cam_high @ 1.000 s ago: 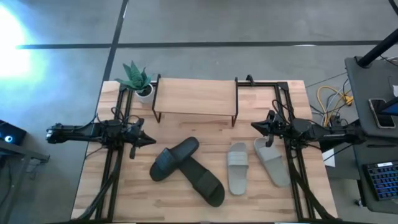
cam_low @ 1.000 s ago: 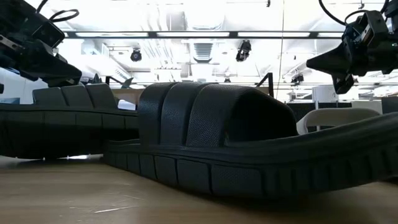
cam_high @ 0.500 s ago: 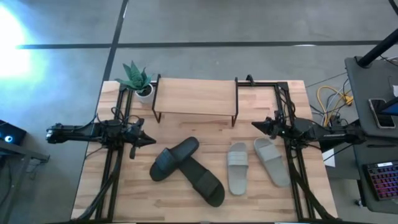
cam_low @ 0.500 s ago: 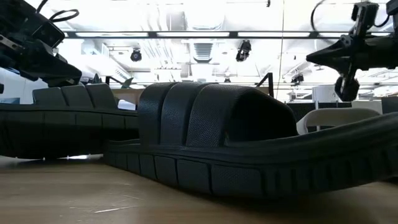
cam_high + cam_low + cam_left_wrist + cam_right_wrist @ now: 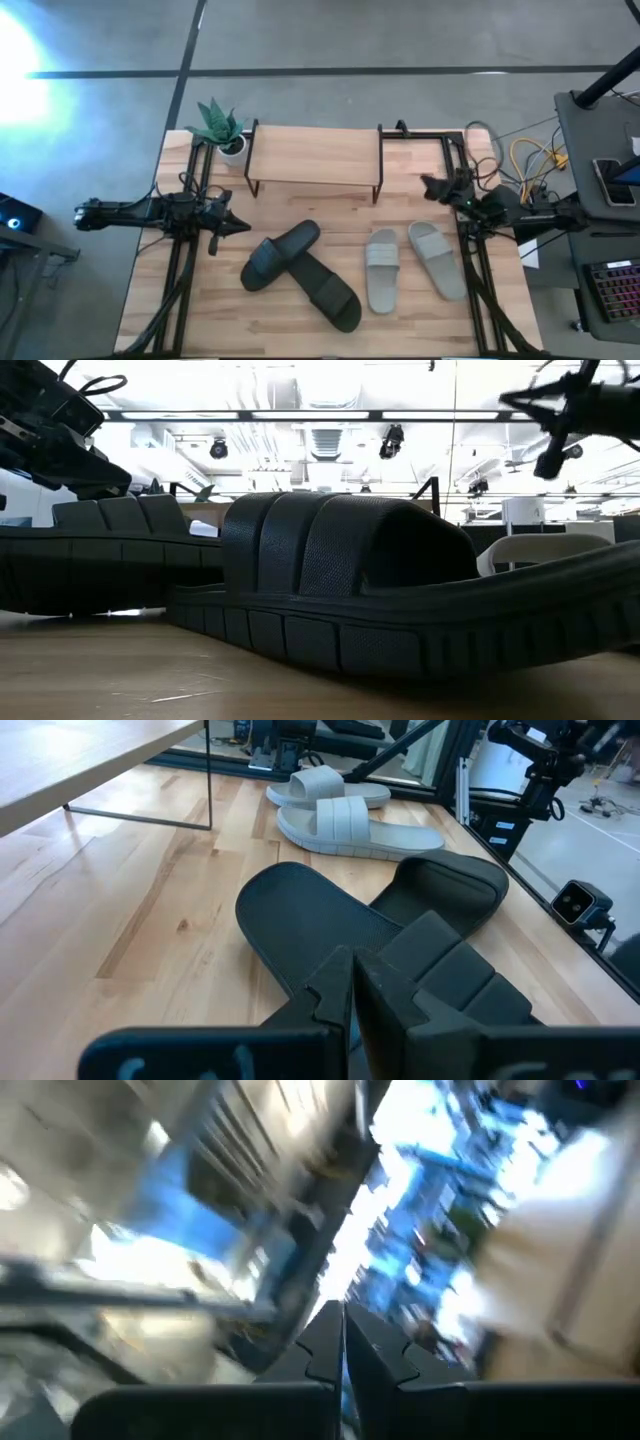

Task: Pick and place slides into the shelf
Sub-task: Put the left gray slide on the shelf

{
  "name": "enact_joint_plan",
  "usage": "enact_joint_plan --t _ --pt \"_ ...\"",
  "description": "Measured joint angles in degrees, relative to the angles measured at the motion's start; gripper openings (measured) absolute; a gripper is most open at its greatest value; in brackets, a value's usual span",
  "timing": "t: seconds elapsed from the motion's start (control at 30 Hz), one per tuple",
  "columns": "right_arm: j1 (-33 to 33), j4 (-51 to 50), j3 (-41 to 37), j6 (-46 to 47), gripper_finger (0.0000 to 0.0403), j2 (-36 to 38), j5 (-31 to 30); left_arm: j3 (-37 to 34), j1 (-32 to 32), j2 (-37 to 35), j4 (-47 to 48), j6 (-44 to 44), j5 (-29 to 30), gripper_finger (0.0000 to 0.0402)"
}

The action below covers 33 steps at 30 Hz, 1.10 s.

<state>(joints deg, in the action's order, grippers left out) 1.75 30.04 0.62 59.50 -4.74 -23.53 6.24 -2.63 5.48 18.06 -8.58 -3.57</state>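
Two black slides lie crossed near the table's middle, soles down, one end overlapping the other; they fill the low view. The pale grey pair lies side by side to their right, also in the left wrist view. The shelf stands on thin black legs at the far edge. My left gripper is shut and hovers just left of the black slides. My right gripper is shut and raised above the table, beyond the grey pair.
A small potted plant stands at the shelf's left end. Black frame rails run along both table sides. Cables and a keyboard lie off the table's right. Bare wood shows along the near edge.
My right gripper has risen and drawn back toward the table's far right, tipping its fingers upward; its wrist view is now a blur of the room above. It has stayed shut. The left arm and all slides have kept still.
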Motion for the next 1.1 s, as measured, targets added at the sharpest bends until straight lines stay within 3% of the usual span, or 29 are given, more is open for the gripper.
enact_joint_plan --t 0.1,0.23,0.5,0.6,0.8,1.1 --pt "0.12 6.96 0.01 -2.05 0.0009 -1.42 -0.49 0.0 0.0 0.02 0.0 0.0 0.0 0.0" --pt "0.96 7.55 3.96 -3.99 0.0009 -6.09 -0.48 0.0 0.0 0.01 0.0 0.01 0.02 0.0" --pt "2.0 0.71 24.69 -18.84 0.0009 -28.44 5.95 0.0 -0.04 0.02 -0.01 2.17 0.21 0.0" --pt "1.64 -13.31 34.21 -20.61 0.0009 -35.88 6.04 -0.07 -0.04 0.02 -0.76 6.93 0.52 0.0" --pt "0.8 -51.9 53.72 -19.85 0.0009 -47.49 7.2 -0.11 -0.04 0.02 -7.19 6.99 0.48 0.0" --pt "2.43 -87.28 79.86 -23.4 0.0009 -60.63 5.56 -0.11 -0.02 0.01 -32.14 -22.42 1.09 0.0"
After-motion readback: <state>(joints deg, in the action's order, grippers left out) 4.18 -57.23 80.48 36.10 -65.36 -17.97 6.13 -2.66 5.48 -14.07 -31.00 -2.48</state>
